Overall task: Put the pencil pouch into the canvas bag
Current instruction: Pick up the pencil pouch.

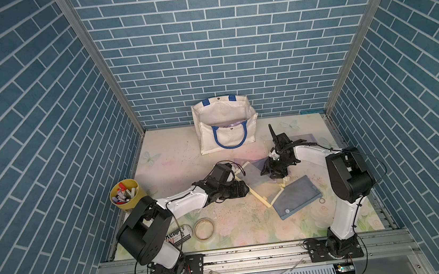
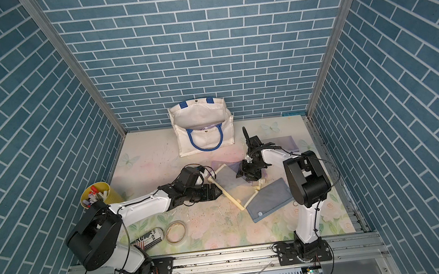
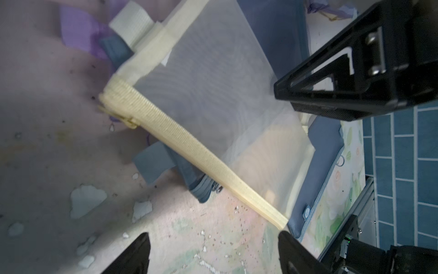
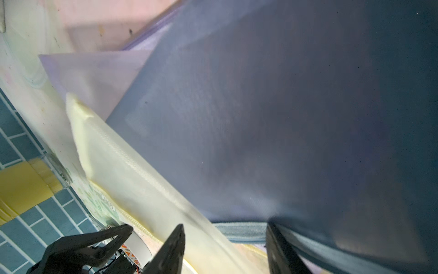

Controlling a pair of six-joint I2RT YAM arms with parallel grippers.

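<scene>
Wide-spread and empty, the left tool (image 3: 213, 234) sits just off the cream zip edge of the translucent white mesh pencil pouch (image 1: 259, 186). The pouch lies on the flowered bench (image 1: 173, 153) between both arms. At its far side the right tool (image 4: 225, 226), jaws partly parted, straddles fabric; whether it grips, I cannot tell. Well behind stands the open off-white canvas bag (image 1: 224, 140) with blue handles.

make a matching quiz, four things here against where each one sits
Things:
1 canvas bag
2 cup
3 tape roll
4 blue pouch

Places:
a next to the can, near the front
b at the back, standing open
c lying flat at front right
d far left edge

Pairs: 1-b, 2-d, 3-a, 4-c
</scene>
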